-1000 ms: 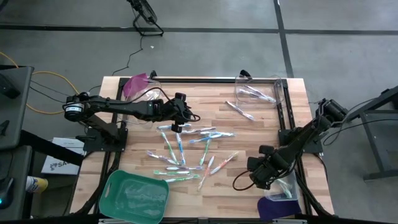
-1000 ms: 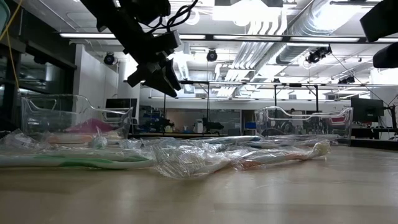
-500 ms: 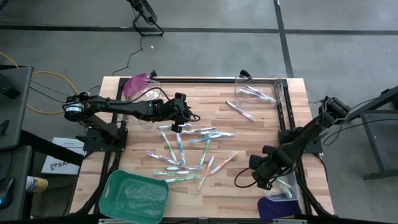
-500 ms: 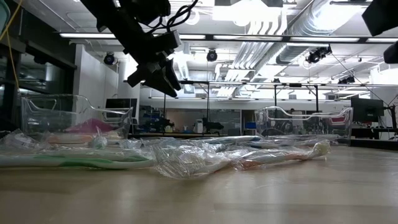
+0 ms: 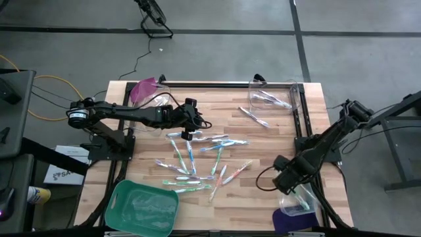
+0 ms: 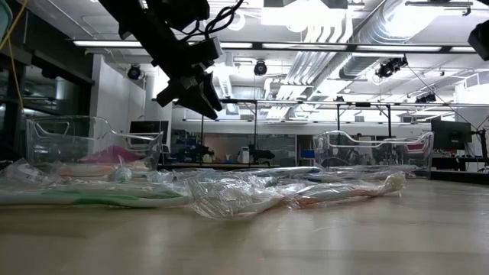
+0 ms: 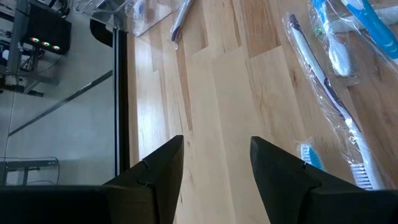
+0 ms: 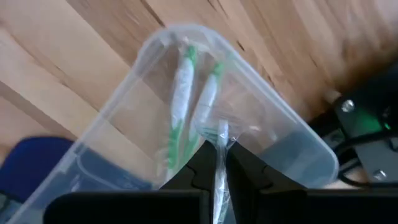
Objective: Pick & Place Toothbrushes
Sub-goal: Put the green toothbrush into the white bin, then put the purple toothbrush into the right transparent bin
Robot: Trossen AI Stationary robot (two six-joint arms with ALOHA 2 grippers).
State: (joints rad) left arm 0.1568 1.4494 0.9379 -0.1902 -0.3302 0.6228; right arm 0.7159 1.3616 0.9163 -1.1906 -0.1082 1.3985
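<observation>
One wrapped green toothbrush [image 8: 220, 163] was pinched in the right claw [image 8: 214, 177] above a clear bin [image 8: 292, 134]; the left claw [image 7: 214, 165] was held open, empty, over the desk [image 7: 230, 93].

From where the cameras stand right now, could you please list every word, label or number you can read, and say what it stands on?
"SA": the start of a dark printed word on the white sheet on the floor left of the table; the rest is cut off and too small to read.
Toothbrush wrappers: no print can be made out.
Clear bin under the right claw: no label shows.
Nothing else is readable.
</observation>
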